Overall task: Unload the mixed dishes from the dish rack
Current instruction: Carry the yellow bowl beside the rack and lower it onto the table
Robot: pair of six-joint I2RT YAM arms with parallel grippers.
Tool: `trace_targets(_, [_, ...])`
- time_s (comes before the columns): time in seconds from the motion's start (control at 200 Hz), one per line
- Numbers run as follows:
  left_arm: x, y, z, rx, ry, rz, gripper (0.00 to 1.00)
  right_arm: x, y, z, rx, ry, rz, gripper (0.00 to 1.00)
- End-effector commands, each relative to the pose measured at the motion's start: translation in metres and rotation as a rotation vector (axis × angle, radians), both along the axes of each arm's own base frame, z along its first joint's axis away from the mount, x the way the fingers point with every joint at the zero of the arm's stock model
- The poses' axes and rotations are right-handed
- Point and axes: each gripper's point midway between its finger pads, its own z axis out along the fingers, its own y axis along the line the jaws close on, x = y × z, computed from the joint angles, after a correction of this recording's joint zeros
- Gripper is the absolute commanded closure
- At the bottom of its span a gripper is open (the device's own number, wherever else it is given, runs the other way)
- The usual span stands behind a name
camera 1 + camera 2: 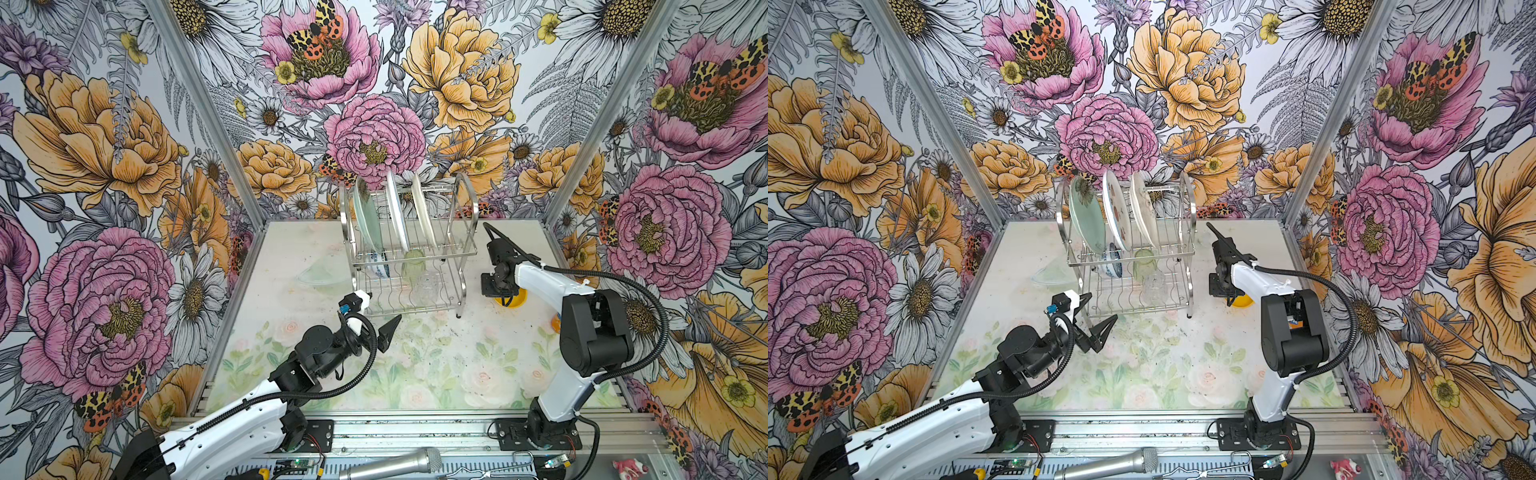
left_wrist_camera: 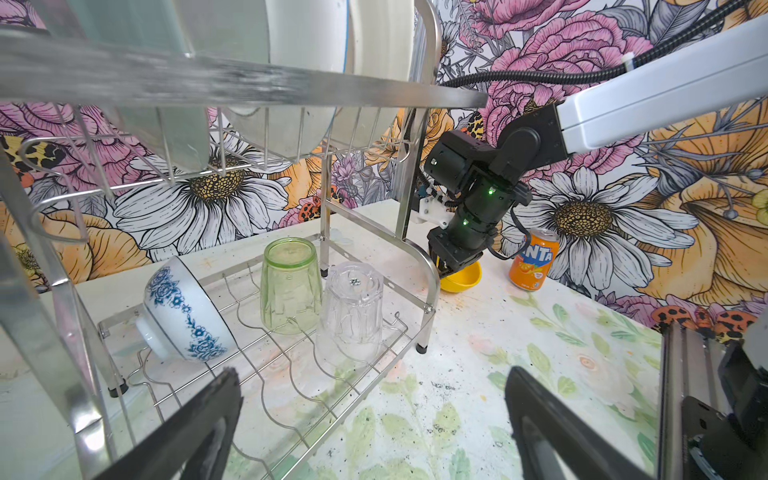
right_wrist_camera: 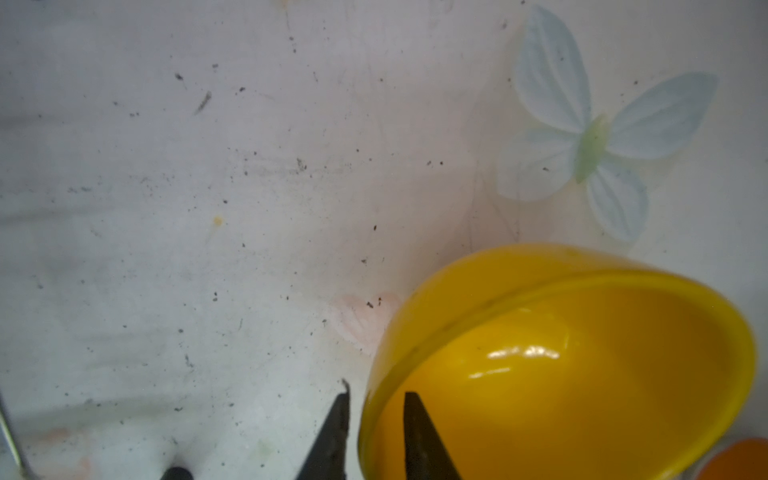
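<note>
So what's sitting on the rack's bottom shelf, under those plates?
Three things: a patterned bowl tipped on its side, and a green tumbler and a clear glass, both upside down. The bowl's inside faces away, so anything in it is hidden.

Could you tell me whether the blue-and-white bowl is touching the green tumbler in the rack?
Apart. The left wrist view shows bare wires of the dish rack between the blue-and-white bowl and the green tumbler.
</note>
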Motion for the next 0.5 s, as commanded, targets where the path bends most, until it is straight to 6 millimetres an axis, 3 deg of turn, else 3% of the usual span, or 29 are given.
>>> trace_targets(0.0, [0.005, 0.006, -0.005, -0.013, 0.018, 0.034, 0.01, 0.008, 0.002, 0.008, 0.028, -0.025, 0.002, 0.62])
trace_targets(0.195, [0.009, 0.008, -0.008, -0.012, 0.033, 0.05, 0.01, 0.006, -0.004, 0.022, -0.002, -0.065, -0.013, 0.5])
trace_targets(0.37, [0.011, 0.01, -0.01, -0.015, 0.042, 0.059, 0.01, 0.006, 0.009, 0.041, 0.082, -0.134, 0.011, 0.48])
trace_targets(0.495, [0.014, 0.011, -0.011, -0.018, 0.052, 0.068, 0.01, 0.002, 0.006, 0.062, 0.081, -0.193, 0.006, 0.45])
